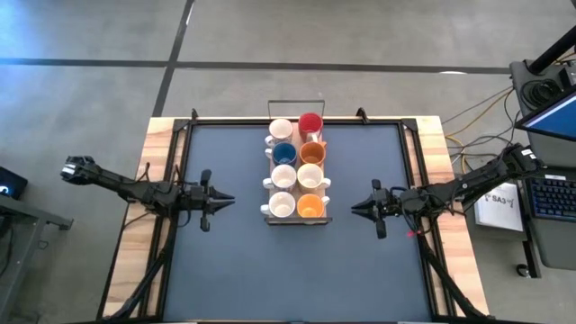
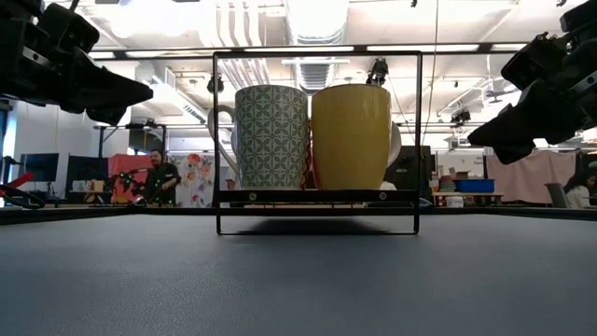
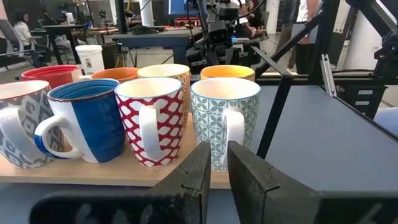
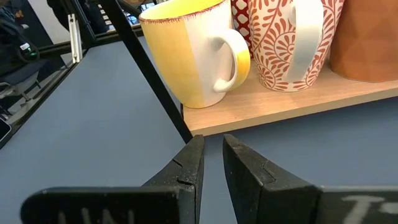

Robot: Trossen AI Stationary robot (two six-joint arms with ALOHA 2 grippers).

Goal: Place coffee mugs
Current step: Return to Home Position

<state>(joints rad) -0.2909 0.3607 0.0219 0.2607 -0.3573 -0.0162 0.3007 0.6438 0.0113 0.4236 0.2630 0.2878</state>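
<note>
Left arm lies low and stretched out over the bench (image 1: pixel 234 270), left gripper (image 1: pixel 225 200) aimed at the tray (image 1: pixel 295 220) from its left side and well apart from it. Right arm mirrors it, right gripper (image 1: pixel 356 207) aimed at the tray's right side, also well apart. Both sets of jaws are drawn narrow, only a thin slit between them, holding nothing.

All eight mugs (image 1: pixel 297 166) stand upright on the tray, mouths up, in two rows of four. Tray is a light-wood plank inside a thin black wire frame (image 2: pixel 317 51); its long axis runs from the bench's near edge to the far one, crosswise to both arms. Handles stick outward from the tray toward the arms.

At the tray's near end sit a glossy green lattice-print mug (image 3: pixel 225 118) on the left and a yellow-and-white mug (image 4: pixel 186 53) on the right. Next along the left row come a red scale-print mug (image 3: pixel 149 118), then a blue-and-white mug (image 3: pixel 87 121).
</note>
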